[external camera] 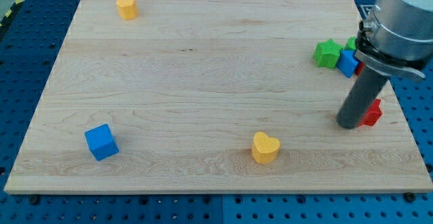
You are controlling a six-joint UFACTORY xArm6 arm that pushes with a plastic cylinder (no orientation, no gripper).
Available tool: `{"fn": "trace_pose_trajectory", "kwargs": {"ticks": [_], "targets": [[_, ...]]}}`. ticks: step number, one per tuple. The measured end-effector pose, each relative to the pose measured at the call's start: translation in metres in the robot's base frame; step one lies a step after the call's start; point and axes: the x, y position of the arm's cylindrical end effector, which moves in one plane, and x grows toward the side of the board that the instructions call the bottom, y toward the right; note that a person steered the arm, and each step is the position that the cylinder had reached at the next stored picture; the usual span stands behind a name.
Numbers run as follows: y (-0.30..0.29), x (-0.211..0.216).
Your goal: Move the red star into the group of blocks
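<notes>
The red star [373, 112] lies near the board's right edge, partly hidden behind my rod. My tip [350, 124] rests on the board, touching the star's left side. The group sits just above it at the view's right: a green star [327, 53], a blue block [348, 63], a second green block [351, 45] peeking out behind, and a bit of a red block [360, 68] mostly hidden by the arm. The red star lies apart from the group, below it.
A yellow heart [265, 147] lies at bottom centre. A blue cube [101, 142] sits at bottom left. A yellow block [126, 7] is at top left. The wooden board [203, 82] ends close to the red star's right.
</notes>
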Motion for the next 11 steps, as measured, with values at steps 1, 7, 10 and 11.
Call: {"fn": "trace_pose_trajectory", "kwargs": {"ticks": [1,7,10,11], "targets": [[0.019,0.025],[0.021,-0.054],[0.034,-0.061],[0.034,-0.068]]}}
